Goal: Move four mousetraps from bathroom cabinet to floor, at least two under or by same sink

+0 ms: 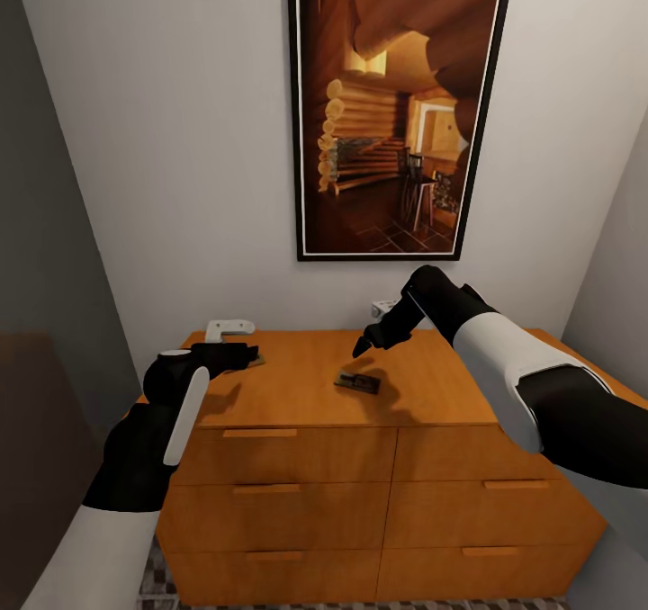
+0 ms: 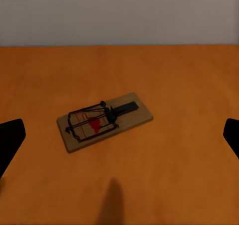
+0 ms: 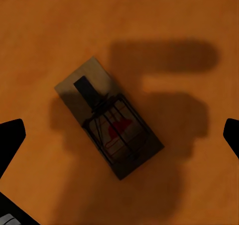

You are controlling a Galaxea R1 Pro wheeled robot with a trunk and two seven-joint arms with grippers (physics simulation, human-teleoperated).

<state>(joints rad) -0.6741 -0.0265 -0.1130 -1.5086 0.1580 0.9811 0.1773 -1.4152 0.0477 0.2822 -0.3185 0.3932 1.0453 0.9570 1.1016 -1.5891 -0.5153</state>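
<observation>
On top of the cabinet [image 1: 297,367], near the middle of the head view, one mousetrap [image 1: 357,381] lies flat.

Just above it and a bit to the right, the right gripper [image 1: 362,347] hangs over the wood, not touching the trap; in the right wrist view its dark fingertips [image 3: 11,138] sit far apart at both edges, so its jaws are wide, and the trap [image 3: 109,116] lies between them in shadow. At the left of the head view the left gripper [image 1: 247,353] is low over the cabinet's left part. In the left wrist view a trap [image 2: 104,120] lies on the wood ahead, and the fingertips [image 2: 10,138] stand wide at both edges. A big picture [image 1: 400,111] hangs on the wall above. Patterned floor [image 1: 166,583] shows at the bottom.
</observation>
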